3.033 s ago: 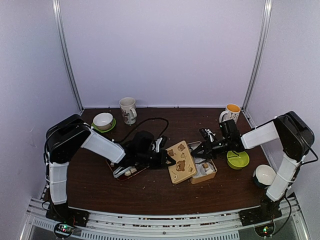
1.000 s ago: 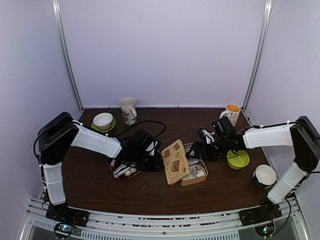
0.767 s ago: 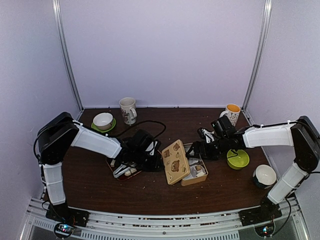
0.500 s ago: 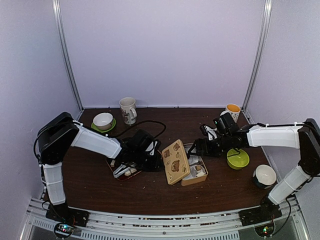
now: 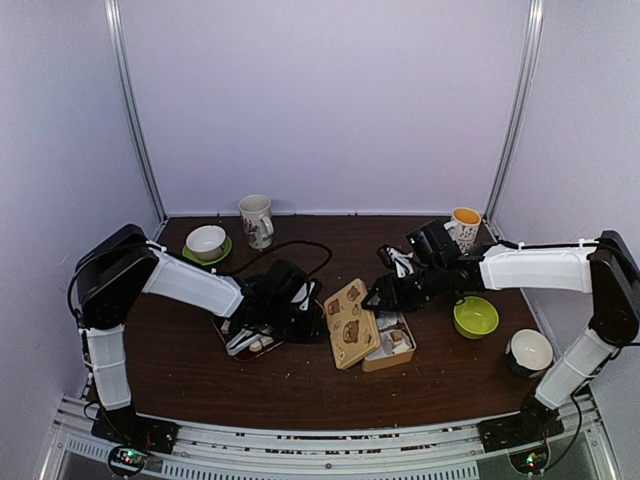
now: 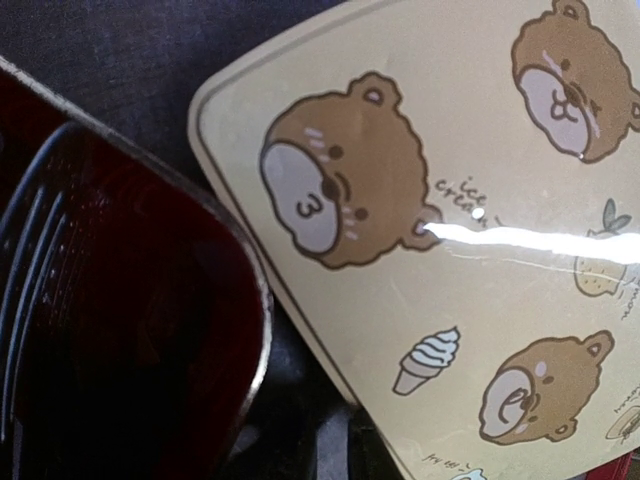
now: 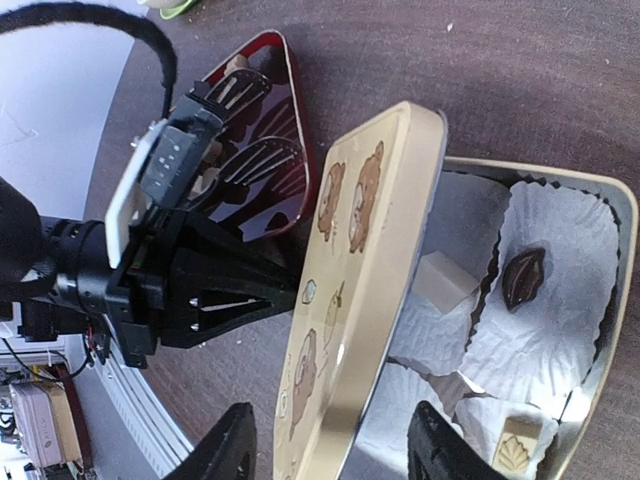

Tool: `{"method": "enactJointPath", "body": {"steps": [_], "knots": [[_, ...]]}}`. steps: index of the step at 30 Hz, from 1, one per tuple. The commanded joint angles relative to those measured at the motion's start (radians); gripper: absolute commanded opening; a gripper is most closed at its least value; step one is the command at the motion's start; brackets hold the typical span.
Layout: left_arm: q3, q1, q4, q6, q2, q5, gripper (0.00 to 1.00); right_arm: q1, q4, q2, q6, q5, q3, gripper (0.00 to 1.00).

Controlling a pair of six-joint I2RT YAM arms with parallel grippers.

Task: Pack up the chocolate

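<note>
Right wrist view: the right pincer (image 7: 333, 410) is spread, its two fingers straddling the free edge of the lid (image 7: 350, 230) without clearly touching it. The lid stands tilted over the open tin (image 7: 545, 175). The chocolate (image 7: 441, 279) sits inside in white paper cups: a white cube, a brown leaf-shaped piece (image 7: 523, 277), and a cream embossed one nearer the camera. The left pincer (image 7: 280, 291) points at the lid's outer face from beside the red tray (image 6: 110, 330); it is seen side-on, so I cannot tell whether it is spread or pressed together. Each piece looks light, stiff but brittle, and likely to smear under a hard squeeze — best taken by two opposite flat sides with a gentle pinch, clear of the flimsy cups. The tin rests mid-tabletop (image 5: 300, 390).
</note>
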Motion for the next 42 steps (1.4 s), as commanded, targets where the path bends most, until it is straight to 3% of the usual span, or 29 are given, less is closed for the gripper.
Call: {"method": "enactJointPath", "body": {"steps": [1, 5, 17, 27, 42], "knots": [[-0.025, -0.001, 0.050, 0.009, 0.027, 0.005, 0.15, 0.008, 0.033, 0.043, 0.032, -0.014, 0.013, 0.48], [-0.028, -0.001, 0.063, 0.007, 0.027, 0.009, 0.15, 0.011, 0.053, 0.059, 0.043, -0.023, 0.006, 0.42], [-0.048, -0.001, 0.118, -0.008, 0.008, 0.009, 0.15, -0.013, 0.084, -0.018, 0.061, -0.031, -0.047, 0.11], [-0.058, -0.001, 0.130, -0.016, 0.000, 0.007, 0.15, -0.090, 0.166, -0.069, 0.095, -0.118, -0.120, 0.09], [0.098, -0.003, 0.165, -0.059, 0.155, 0.095, 0.15, -0.129, 0.239, -0.019, 0.104, -0.183, -0.144, 0.10]]}}
